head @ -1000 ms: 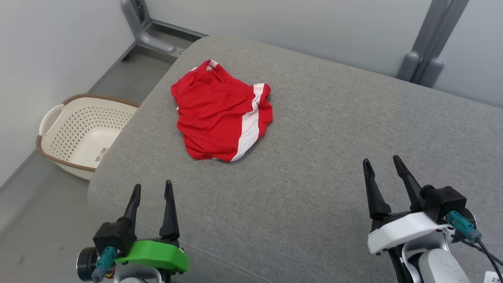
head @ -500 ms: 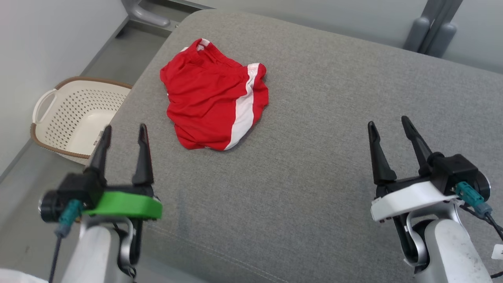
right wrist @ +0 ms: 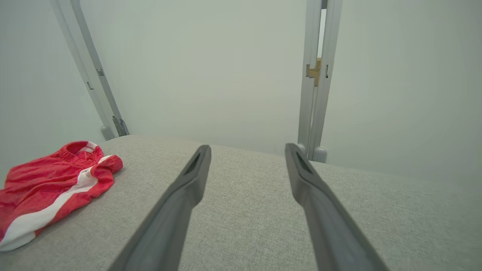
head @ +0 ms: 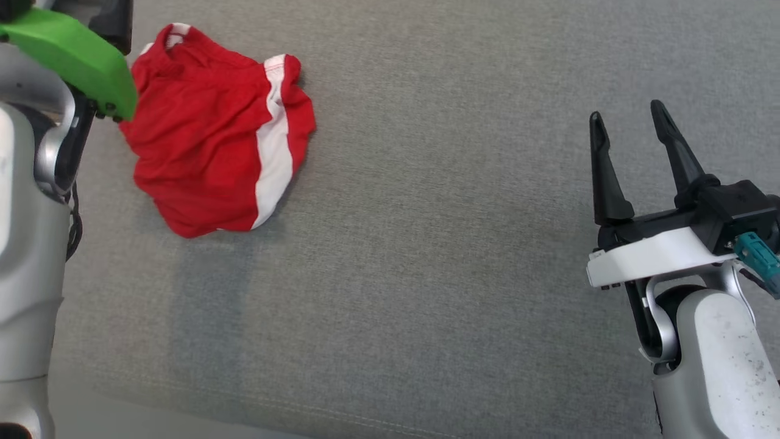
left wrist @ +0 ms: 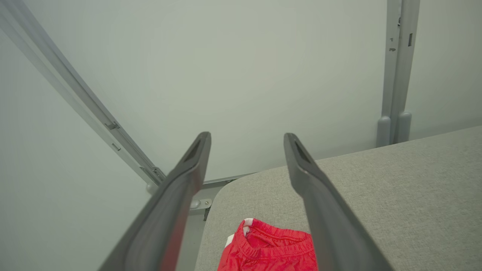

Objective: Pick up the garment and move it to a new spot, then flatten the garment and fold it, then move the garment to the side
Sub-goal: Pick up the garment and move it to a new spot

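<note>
1. The left gripper (left wrist: 246, 137) has its fingers spread apart and holds nothing. In the left wrist view they point past the garment's waistband towards the wall (left wrist: 241, 67), not down at the cloth. In the head view the arm's green mount (head: 73, 55) overlaps the garment's left side. If the arm drops on this line, the fingers may close on bare cushion or catch only the rim of the waistband, and so thin a pinch could slip during the lift.

2. The garment (head: 213, 134), red shorts with a white stripe, lies crumpled near the far left corner of the grey cushion (head: 457, 244). Its layers are bunched, so a deep grab may take several at once and make flattening harder. A sideways drag could push it off the cushion's left edge.

3. The right gripper (head: 626, 111) hovers over the cushion's right side, fingers apart and empty, well apart from the garment. If it crosses to help, the long reach brings it towards the left arm, and the two could collide over the cloth.
</note>
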